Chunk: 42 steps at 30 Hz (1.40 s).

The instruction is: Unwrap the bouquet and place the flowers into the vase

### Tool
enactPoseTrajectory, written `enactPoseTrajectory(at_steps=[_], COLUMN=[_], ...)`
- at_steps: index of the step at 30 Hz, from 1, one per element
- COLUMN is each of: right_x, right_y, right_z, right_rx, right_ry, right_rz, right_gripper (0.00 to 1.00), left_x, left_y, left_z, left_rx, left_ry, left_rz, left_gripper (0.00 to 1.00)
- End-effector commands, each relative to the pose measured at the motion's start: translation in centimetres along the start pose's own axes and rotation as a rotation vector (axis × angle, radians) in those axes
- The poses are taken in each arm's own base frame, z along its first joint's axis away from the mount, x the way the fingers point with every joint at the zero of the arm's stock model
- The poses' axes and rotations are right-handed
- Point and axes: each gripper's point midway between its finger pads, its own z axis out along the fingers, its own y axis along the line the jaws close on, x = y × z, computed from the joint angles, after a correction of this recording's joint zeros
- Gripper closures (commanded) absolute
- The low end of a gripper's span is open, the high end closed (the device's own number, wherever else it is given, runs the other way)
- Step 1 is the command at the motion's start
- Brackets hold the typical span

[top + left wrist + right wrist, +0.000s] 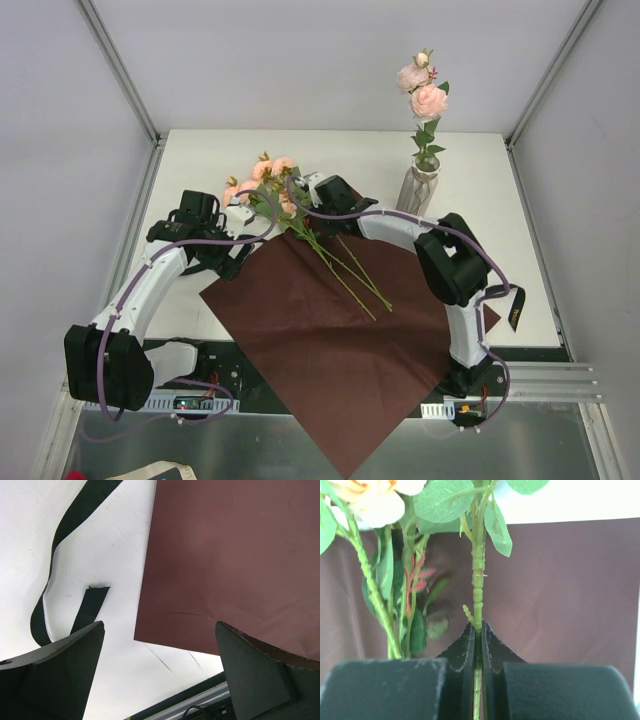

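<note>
A large square sheet of dark red paper (340,350) lies opened flat on the white surface (200,160), its near corner hanging past the front edge between the two arm bases. A loose bunch of pink-peach flowers with long thin green stems (330,262) lies across the far corner of the sheet. Their blooms rest off the paper toward the back left, and the stem ends point toward the near right.

The right tool (479,630) reaches in from the right over the leafy part of the bunch, its jaws pinched tight on a single knobbly green stem (478,570). More leaves and a pale bloom crowd just to that stem's left in the wrist view.

The left tool (160,624) hangs over the left edge of the paper with its jaws spread wide and nothing between them. Below it a strip of black ribbon (60,535) curls on the bare surface just beside the sheet.

A small pale beige-grey bottle-shaped vase (420,188) stands upright at the back right, just beyond the paper. A leafy stem with two pink blooms (428,100) rises from its mouth.
</note>
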Motion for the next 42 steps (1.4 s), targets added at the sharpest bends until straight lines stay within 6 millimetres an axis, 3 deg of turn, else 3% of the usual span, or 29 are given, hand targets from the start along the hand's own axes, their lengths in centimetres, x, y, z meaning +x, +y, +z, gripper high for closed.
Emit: enactPoseTrajectory(at_steps=[1,5,7,10,13,17,18,19,24,27,29,35,42], right_x=[-7.6,-10.9,-12.3,-15.5,-19.3,-23.6,-24.6,-25.1,-25.3,-23.9,-23.3,-22.3,-20.8], right_y=[-1.5,-3.3,-3.4,-4.3,-5.8,-8.8,-10.5,-11.4,-16.7,-19.5,-20.8,-23.0,-24.1], right_z=[-6.9,-12.6,-14.5,-18.9,-25.0,-35.4,-38.3,-41.0,-49.7,-52.5,-52.7,-51.0,-48.9], right_rx=[0.109,0.217,0.244,0.292,0.351,0.443,0.489,0.516,0.738,0.881,0.933,1.011,1.057], right_ry=[-0.29,-0.471,-0.559,-0.689,-0.853,-1.157,-1.253,-1.323,-1.527,-1.594,-1.591,-1.545,-1.483], right_rz=[0.006,0.028,0.011,0.003,-0.006,0.006,0.03,0.046,0.1,0.173,0.187,0.212,0.196], right_gripper=[0.99,0.99,0.99,0.99,0.99,0.99,0.99,0.99,0.99,0.99,0.99,0.99,0.99], left_x=[0.0,-0.4,-0.5,-0.5,-0.7,-1.3,-1.3,-1.5,-2.0,-2.3,-2.4,-2.4,-2.3], left_y=[0.4,0.3,0.3,0.6,0.7,0.9,0.9,1.0,1.2,1.3,1.4,1.7,1.9], left_z=[-0.6,-0.8,-0.9,-0.9,-1.0,-1.4,-1.4,-1.5,-1.7,-1.8,-1.8,-1.7,-1.7], left_rx=[-0.023,-0.022,-0.022,-0.03,-0.031,-0.03,-0.031,-0.029,-0.022,-0.022,-0.022,-0.025,-0.028], left_ry=[-0.021,-0.032,-0.036,-0.033,-0.039,-0.06,-0.062,-0.067,-0.083,-0.084,-0.085,-0.074,-0.067], left_rz=[0.019,0.01,0.008,0.008,0.001,-0.011,-0.018,-0.024,-0.036,-0.038,-0.034,-0.03,-0.029], left_gripper=[0.07,0.07,0.07,0.07,0.07,0.06,0.06,0.07,0.06,0.06,0.06,0.06,0.07])
